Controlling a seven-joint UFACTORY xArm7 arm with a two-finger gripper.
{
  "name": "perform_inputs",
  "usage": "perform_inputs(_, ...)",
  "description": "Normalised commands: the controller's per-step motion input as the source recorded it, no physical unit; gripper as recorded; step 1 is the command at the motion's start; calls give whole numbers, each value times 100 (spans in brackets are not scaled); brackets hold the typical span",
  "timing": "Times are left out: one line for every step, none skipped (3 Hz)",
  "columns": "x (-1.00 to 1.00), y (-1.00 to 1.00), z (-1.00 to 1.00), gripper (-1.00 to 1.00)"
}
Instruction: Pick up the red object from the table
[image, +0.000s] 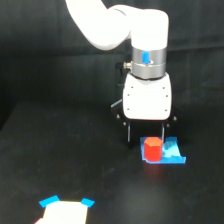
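Right now, in the exterior view, the small red-orange stubby block (152, 149) sits on the wide, flat, black cloth-like worktop (60, 155). It rests on a flat bright-blue tape patch (170, 152), toward the exterior view's right. The white robot gripper with thin dark jaws (146, 135) hangs just above and behind the block. One jaw shows to the left of the block and one comes down near its top right. The jaws look a bit wider than the block, with nothing held between them, but the picture is blurry, so I cannot tell if they touch it.

The block looks small, hard and light. It should not squash or break. Its sides look smooth, so it might slip. I think the best place to hold it is on two opposite sides, near the middle.

At the bottom, a pale shape with blue tape corners (65, 210) lies well apart from the block.
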Motion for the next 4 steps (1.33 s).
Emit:
perform_inputs(-5, -71, -29, 40)
perform_inputs(-34, -41, 12, -66)
perform_inputs(15, -24, -49, -100)
perform_inputs(0, 21, 41, -100)
